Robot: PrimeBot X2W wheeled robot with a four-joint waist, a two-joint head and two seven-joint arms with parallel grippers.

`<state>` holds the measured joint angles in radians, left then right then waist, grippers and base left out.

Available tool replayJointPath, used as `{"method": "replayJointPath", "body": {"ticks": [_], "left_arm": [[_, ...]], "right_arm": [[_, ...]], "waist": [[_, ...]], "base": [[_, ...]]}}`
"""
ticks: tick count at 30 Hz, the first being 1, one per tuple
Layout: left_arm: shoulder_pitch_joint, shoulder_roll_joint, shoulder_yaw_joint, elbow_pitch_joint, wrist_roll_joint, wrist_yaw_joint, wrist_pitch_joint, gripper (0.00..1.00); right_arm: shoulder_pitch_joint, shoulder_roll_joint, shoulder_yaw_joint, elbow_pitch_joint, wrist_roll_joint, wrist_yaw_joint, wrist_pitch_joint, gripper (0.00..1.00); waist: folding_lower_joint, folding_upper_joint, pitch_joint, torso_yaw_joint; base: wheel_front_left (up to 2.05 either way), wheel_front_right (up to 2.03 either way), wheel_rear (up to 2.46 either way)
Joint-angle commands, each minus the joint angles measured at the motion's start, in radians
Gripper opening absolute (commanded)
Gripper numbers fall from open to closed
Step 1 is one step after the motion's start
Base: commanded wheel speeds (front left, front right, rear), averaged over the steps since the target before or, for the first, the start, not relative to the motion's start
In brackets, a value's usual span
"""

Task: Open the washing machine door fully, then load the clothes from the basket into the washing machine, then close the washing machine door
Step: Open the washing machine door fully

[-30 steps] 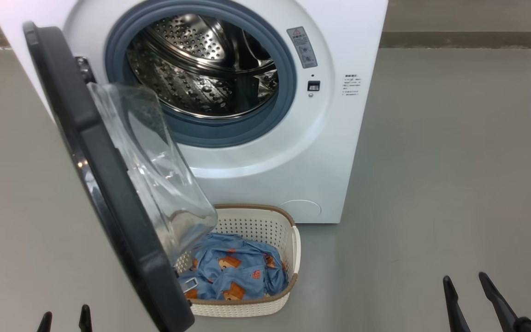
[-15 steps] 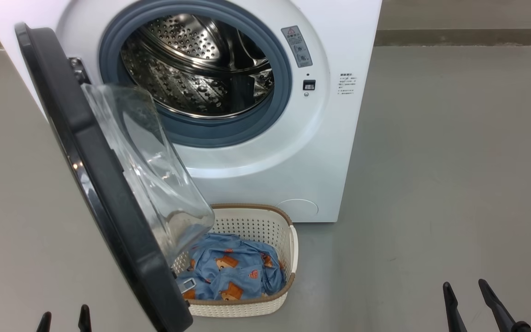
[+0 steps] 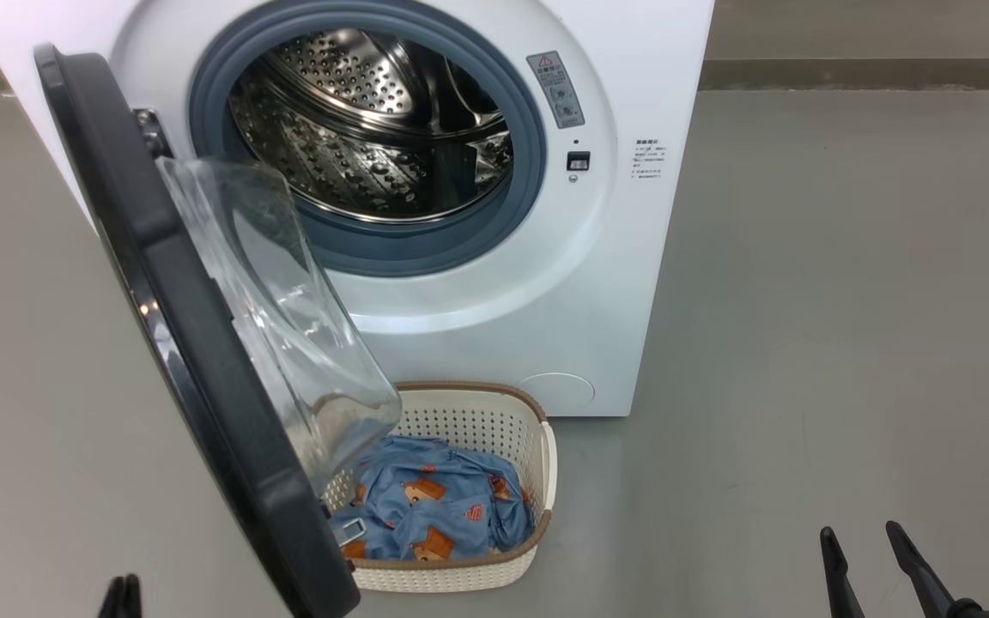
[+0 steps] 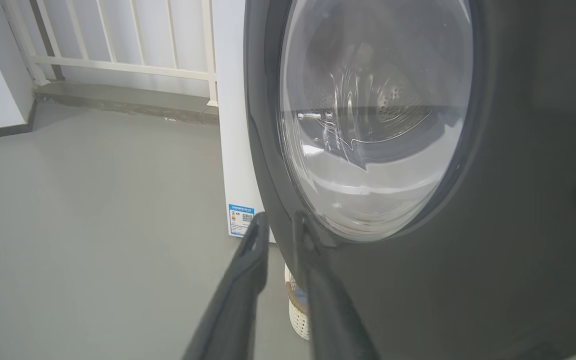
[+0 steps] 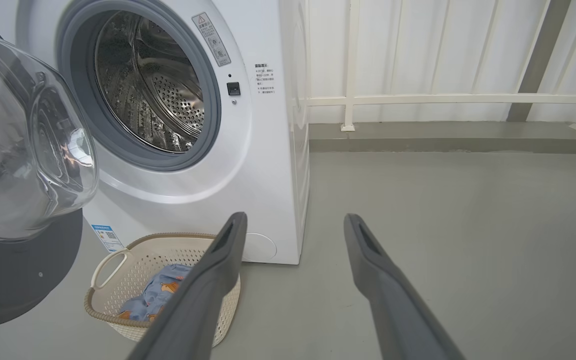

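Note:
The washing machine stands with its door swung out to the left, and its steel drum looks bare. Below the door's glass bowl, the basket sits on the floor holding the blue bear-print clothes. My left gripper is low at the left, fingers drawn nearly together around nothing. In the left wrist view, the left gripper points at the lower edge of the door's outer face. My right gripper is open and empty, right of the basket and clothes.
Grey floor stretches to the right of the machine. A white railing on a low concrete kerb runs behind it. The open door overhangs the basket's left half.
My left gripper's fingers have closed from wide apart to almost together. The head camera has shifted slightly. Door, basket and clothes stay put, and the right gripper stays open.

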<state>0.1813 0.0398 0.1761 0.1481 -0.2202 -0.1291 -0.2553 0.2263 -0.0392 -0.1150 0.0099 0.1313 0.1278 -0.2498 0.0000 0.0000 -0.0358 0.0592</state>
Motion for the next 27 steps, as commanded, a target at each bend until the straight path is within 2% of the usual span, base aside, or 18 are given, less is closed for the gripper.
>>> {"method": "replayJointPath", "body": {"ticks": [1,11,15,19,22,24,27], "left_arm": [[-0.018,0.010,0.030,-0.019,-0.007,-0.002,-0.006,0.00],[-0.025,0.010,0.061,-0.035,-0.022,0.002,-0.006,0.00],[-0.050,0.010,0.133,-0.099,-0.053,0.040,-0.006,0.00],[-0.095,0.010,0.186,-0.226,-0.066,0.064,-0.006,0.00],[-0.130,0.010,0.184,-0.365,-0.074,0.078,-0.006,0.00],[-0.148,0.010,0.141,-0.476,-0.071,0.080,-0.006,0.00],[-0.169,0.010,0.014,-0.639,-0.055,0.071,-0.006,0.00]], "right_arm": [[-0.034,-0.012,0.024,-0.023,-0.009,0.003,-0.012,1.00],[-0.032,-0.012,0.025,-0.030,-0.012,0.003,-0.012,1.00],[-0.030,-0.012,0.022,-0.032,-0.012,0.003,-0.012,1.00],[-0.027,-0.011,0.019,-0.031,-0.012,0.003,-0.012,1.00],[-0.023,-0.011,0.020,-0.030,-0.014,0.003,-0.012,1.00],[-0.021,-0.011,0.021,-0.029,-0.013,0.003,-0.012,1.00],[-0.018,-0.011,0.018,-0.028,-0.010,0.003,-0.012,1.00]], "waist": [[0.0000,0.0000,0.000,0.001],[0.0000,0.0000,0.003,0.008],[0.0000,0.0000,0.004,0.014],[0.0000,0.0000,0.006,0.026],[0.0000,0.0000,0.003,0.034],[0.0000,0.0000,0.000,0.039],[0.0000,0.0000,-0.007,0.053]], "base": [[0.00,0.00,0.00],[0.00,0.00,0.00],[0.00,0.00,0.00],[0.00,0.00,0.00],[0.00,0.00,0.00],[0.00,0.00,0.00],[0.00,0.00,0.00]]}}
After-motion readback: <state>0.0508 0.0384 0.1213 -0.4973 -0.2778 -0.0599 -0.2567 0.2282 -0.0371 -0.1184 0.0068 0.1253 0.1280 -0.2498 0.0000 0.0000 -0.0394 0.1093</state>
